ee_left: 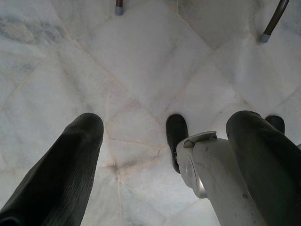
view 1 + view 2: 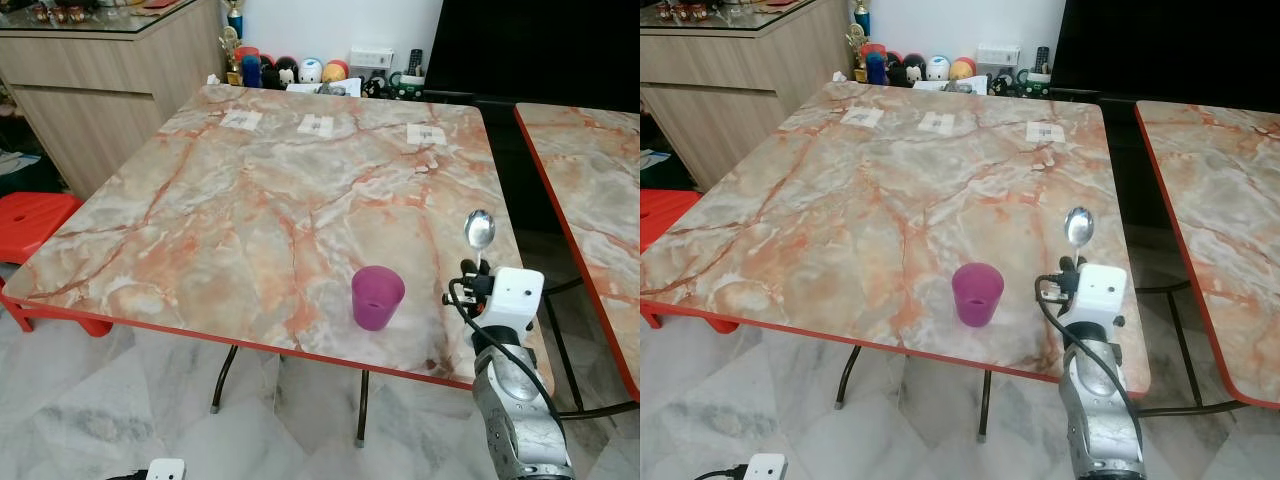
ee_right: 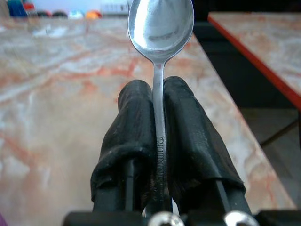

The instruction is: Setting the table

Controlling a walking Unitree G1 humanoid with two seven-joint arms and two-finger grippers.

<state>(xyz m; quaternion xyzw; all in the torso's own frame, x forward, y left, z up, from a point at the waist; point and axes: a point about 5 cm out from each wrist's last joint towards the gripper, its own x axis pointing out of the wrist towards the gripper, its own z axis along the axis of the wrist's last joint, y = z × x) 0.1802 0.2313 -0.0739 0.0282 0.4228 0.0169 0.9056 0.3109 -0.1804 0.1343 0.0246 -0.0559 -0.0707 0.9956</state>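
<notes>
Steel spoon (image 3: pixel 160 28) is standing bowl-up, right jaws (image 3: pixel 159 117) clamping its handle beside the cup (image 2: pixel 377 297) — ready for placing; left jaws (image 1: pixel 164 155) are hanging apart, idle.

The left gripper (image 1: pixel 164 155) hangs above a floor (image 1: pixel 141 61) of pale marble tiles with grey veining and thin joints running diagonally. Its two black fingers (image 1: pixel 61 174) stand wide apart, with bare tile showing between them. Between and below the fingers lies part of the robot's own body: a white, rounded leg shell (image 1: pixel 221 183) with a metal-rimmed joint, and a dark foot (image 1: pixel 176 136) resting on the tiles. A second dark foot (image 1: pixel 276 123) peeks out past the other finger. Two slim table legs (image 1: pixel 274 21) with capped tips stand on the floor farther off.
</notes>
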